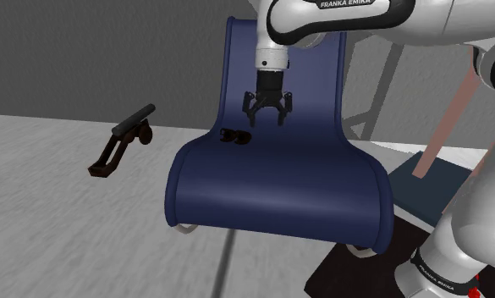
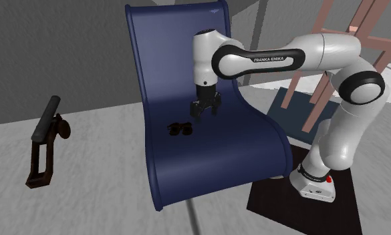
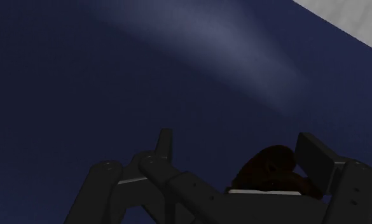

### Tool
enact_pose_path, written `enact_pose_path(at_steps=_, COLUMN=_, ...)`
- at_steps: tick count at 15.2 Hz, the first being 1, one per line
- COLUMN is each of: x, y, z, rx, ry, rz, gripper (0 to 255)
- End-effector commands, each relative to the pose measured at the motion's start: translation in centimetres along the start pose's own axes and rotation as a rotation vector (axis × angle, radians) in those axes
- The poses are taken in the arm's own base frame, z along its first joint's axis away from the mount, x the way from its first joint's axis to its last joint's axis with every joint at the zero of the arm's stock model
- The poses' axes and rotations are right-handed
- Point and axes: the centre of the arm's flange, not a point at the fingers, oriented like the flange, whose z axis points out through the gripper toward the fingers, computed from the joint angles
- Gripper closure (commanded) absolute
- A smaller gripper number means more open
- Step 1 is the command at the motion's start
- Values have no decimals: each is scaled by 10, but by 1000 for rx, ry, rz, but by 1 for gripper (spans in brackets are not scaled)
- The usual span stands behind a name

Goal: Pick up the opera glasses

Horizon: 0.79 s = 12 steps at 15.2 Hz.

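Observation:
Small dark opera glasses [image 1: 235, 135] [image 2: 180, 127] lie on the curved seat of a navy blue lounge chair [image 1: 279, 186] [image 2: 207, 153]. My black gripper [image 1: 266, 116] [image 2: 206, 111] hangs a little above the seat, pointing down, just to the shoulder view's right of the glasses. Its fingers stand apart and touch nothing. In the wrist view the gripper [image 3: 238, 153] faces the blue seat, and the dark brown glasses [image 3: 273, 168] show low down, close to one finger [image 3: 315, 153] and apart from both.
A dark brown stand with a black bar [image 1: 123, 142] [image 2: 45, 139] rests on the grey floor to the chair's left. A pinkish wooden frame [image 1: 444, 127] [image 2: 334, 53] stands behind my arm. My base sits on a dark mat [image 2: 301, 207].

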Motion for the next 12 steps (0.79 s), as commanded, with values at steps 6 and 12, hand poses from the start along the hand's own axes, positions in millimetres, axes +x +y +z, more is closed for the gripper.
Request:
enact_pose_path(at_steps=6, x=54, y=-60, z=2, rx=14, ry=-47, rz=104, gripper=0)
enact_pose_path(at_steps=12, x=60, y=-57, z=33, rx=14, ry=-47, rz=104, gripper=0)
